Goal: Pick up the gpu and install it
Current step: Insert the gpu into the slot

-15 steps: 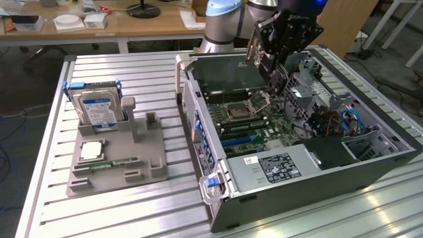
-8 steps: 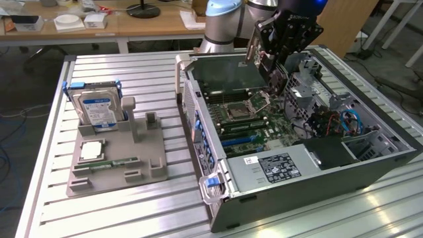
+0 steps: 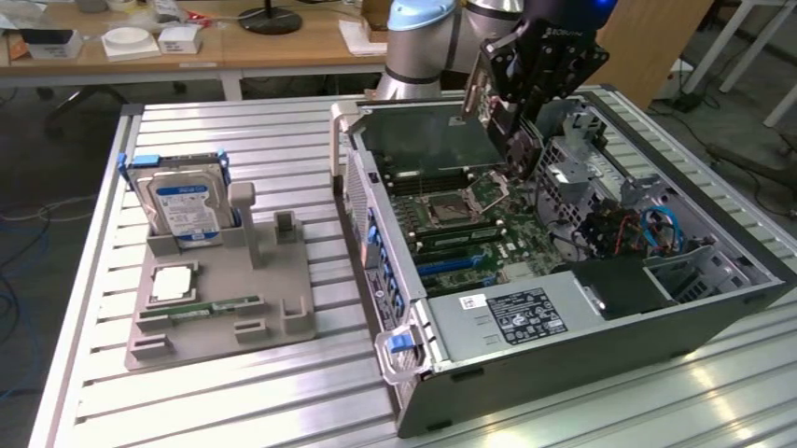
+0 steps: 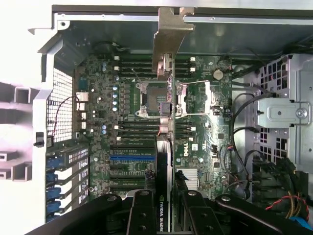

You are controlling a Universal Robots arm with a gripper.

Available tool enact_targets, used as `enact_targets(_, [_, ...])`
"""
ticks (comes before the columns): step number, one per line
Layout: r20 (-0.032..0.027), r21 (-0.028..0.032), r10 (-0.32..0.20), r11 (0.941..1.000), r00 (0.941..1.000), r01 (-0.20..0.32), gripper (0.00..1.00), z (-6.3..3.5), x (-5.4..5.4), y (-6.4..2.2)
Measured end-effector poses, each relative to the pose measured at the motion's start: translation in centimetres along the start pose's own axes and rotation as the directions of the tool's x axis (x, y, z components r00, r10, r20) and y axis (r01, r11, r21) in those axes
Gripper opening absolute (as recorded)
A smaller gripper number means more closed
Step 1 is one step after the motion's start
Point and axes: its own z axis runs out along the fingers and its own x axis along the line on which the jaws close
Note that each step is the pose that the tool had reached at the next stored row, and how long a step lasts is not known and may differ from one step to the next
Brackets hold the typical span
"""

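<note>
My gripper [image 3: 513, 154] hangs over the back part of the open computer case [image 3: 412, 364], shut on the gpu [image 3: 430, 140]. The gpu is a green card standing on edge above the motherboard [image 3: 468, 233], apart from it. In the wrist view the gpu [image 4: 167, 122] appears edge-on between my black fingers [image 4: 142, 215], its silvery end bracket [image 4: 168, 34] towards the case's rear wall. The card runs over the CPU socket [image 4: 146, 95] and the expansion slots [image 4: 132, 159]. My gripper [image 4: 167, 220] grips the card's near end by its two faces.
A grey fixture [image 3: 218, 299] on the exterior view's left holds a silver hard drive [image 3: 187, 201], a CPU [image 3: 172, 280] and a green memory stick [image 3: 205, 308]. Drive cage and cables [image 3: 636, 229] fill the case's right side. Slatted aluminium table [image 3: 249, 131]; desks stand behind.
</note>
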Motion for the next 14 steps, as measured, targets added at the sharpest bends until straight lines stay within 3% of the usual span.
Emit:
enact_targets(6, [-0.0078,-0.0004,-0.096,0.9954,0.9953,0.096,0.26,0.0,0.0,0.0])
enact_targets(14, [-0.0162,-0.0016,-0.201,0.9796,0.9795,0.201,0.26,0.0,0.0,0.0])
